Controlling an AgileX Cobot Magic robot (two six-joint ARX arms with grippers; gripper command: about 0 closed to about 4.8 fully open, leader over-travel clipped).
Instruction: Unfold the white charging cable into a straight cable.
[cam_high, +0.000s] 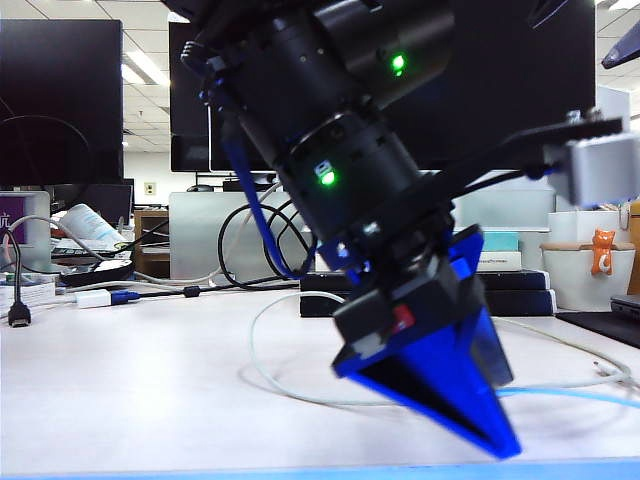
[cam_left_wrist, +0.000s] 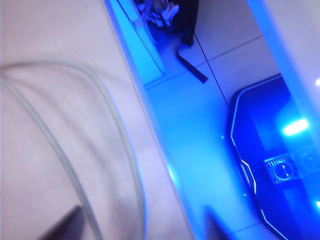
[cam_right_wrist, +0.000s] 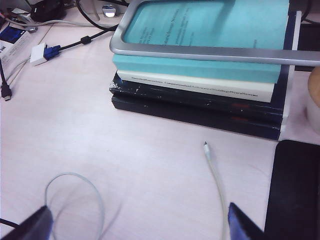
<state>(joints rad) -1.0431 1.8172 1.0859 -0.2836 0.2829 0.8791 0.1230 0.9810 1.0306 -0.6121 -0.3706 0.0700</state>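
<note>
The white charging cable (cam_high: 256, 370) lies in a loose loop on the pale table, and a further stretch of it runs off to the right. From the right wrist view I see its loop (cam_right_wrist: 95, 187) and one slim plug end (cam_right_wrist: 205, 145) lying free near the books. My left gripper (cam_high: 495, 435) has reached across the middle and points down close to the table's front edge. It is open over two strands of the cable (cam_left_wrist: 122, 135), which run between its fingertips (cam_left_wrist: 142, 227). My right gripper (cam_right_wrist: 137, 225) hangs wide open above the table, holding nothing.
A stack of books (cam_right_wrist: 200, 95) under a silver monitor foot (cam_right_wrist: 200, 52) stands behind the cable. A white adapter with a blue plug (cam_high: 95, 297) and black leads lie at the back left. A black pad (cam_right_wrist: 295, 190) is on the right. The table's front edge (cam_left_wrist: 145, 115) is right beside the left gripper.
</note>
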